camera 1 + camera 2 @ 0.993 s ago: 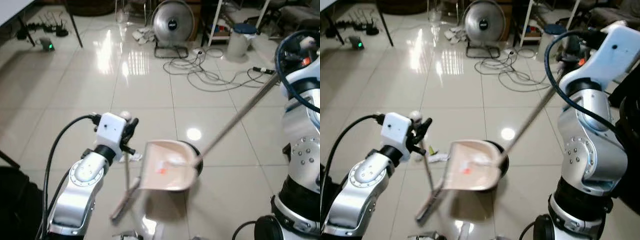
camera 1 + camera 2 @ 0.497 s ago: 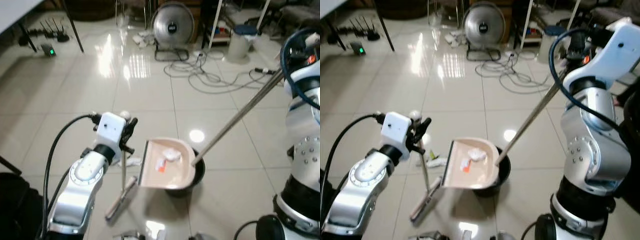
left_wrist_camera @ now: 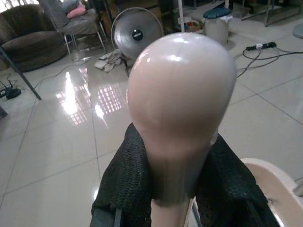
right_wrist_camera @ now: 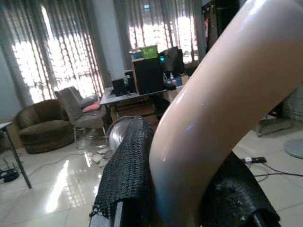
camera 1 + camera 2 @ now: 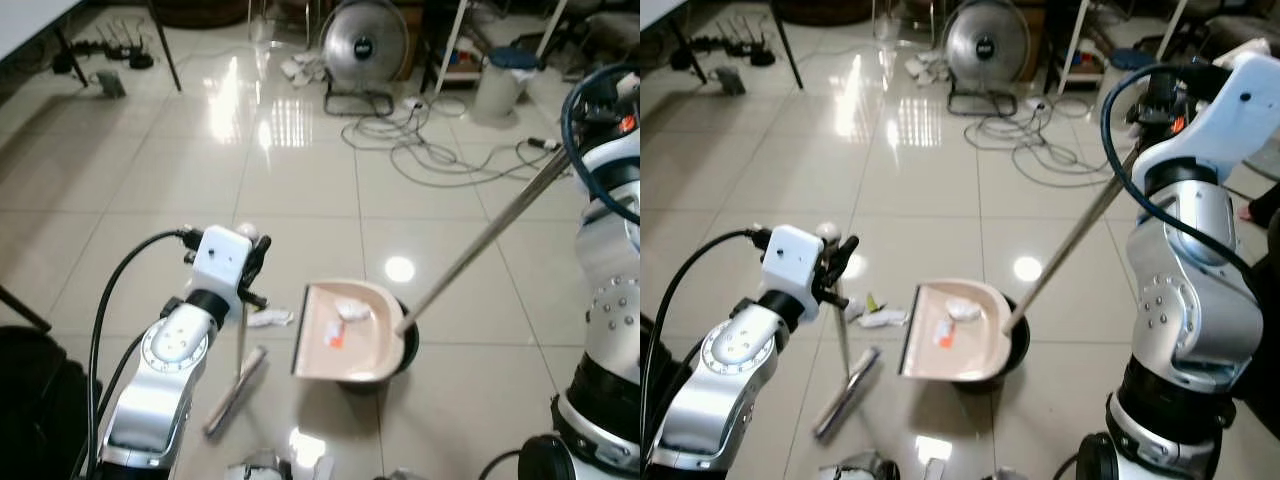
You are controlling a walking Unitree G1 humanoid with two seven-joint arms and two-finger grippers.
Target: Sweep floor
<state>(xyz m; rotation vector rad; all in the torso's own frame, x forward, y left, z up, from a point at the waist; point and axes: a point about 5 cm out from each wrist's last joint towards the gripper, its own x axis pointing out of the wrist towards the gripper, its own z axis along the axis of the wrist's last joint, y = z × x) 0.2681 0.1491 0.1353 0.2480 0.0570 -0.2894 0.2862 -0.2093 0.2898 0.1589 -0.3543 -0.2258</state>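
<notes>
A glossy beige tiled floor (image 5: 120, 190) spread ahead, with a round fan (image 5: 364, 45), loose cables (image 5: 440, 160) and a lidded bin (image 5: 497, 80) at the far side. The left gripper (image 5: 835, 262) was clenched around the rounded top of a broom (image 5: 845, 385), whose head rested on the tiles. The right gripper (image 4: 189, 189) grasped the long handle of a beige dustpan (image 5: 348, 331) holding white and orange scraps. A white scrap (image 5: 270, 318) lay on the floor between broom and pan.
</notes>
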